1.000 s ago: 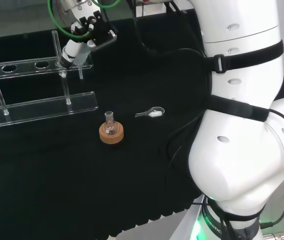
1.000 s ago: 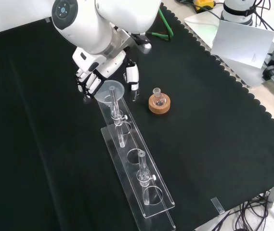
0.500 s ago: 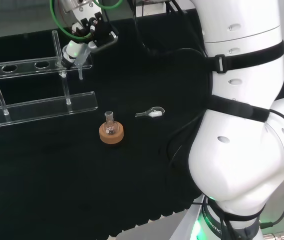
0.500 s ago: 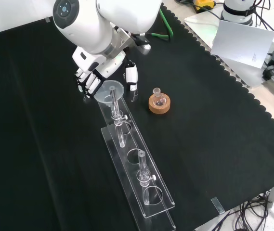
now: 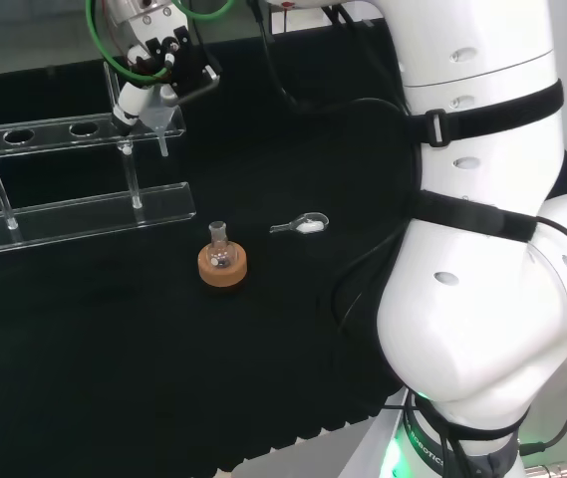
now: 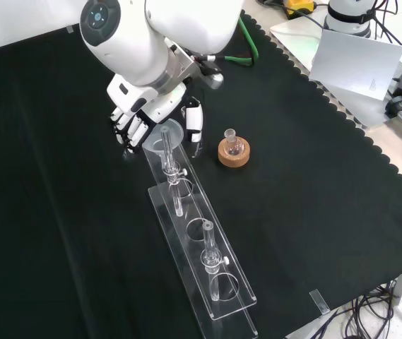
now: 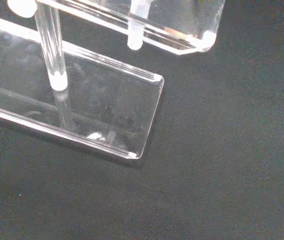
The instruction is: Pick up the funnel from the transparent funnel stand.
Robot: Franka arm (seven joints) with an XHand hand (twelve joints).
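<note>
**Hand closing round the funnel at the stand's far end**

Front view shows the funnel (image 6: 166, 134) seated in the end hole of the transparent funnel stand (image 6: 208, 265), at the stand's far end, its wide mouth up and its stem hanging through the upper shelf. The hand (image 6: 136, 120) sits right at it: dark fingers (image 6: 125, 130) curl against the funnel's left rim and the white thumb (image 6: 193, 121) stands just beside its right, so the hand looks clamped on the funnel, though whether every finger touches I cannot tell. In the head view the funnel's stem (image 5: 162, 147) still pokes below the shelf, so it is not yet clear of its hole.

To the right in the front view, well apart from the stand, a small flask on a cork ring (image 6: 233, 152) stands on the black cloth (image 6: 314, 183); a small spoon (image 5: 303, 225) lies near it in the head view.

To lift well, I judge the hand should rise straight up until the stem clears the shelf, without tilting, lest the stem drag the stand
</note>
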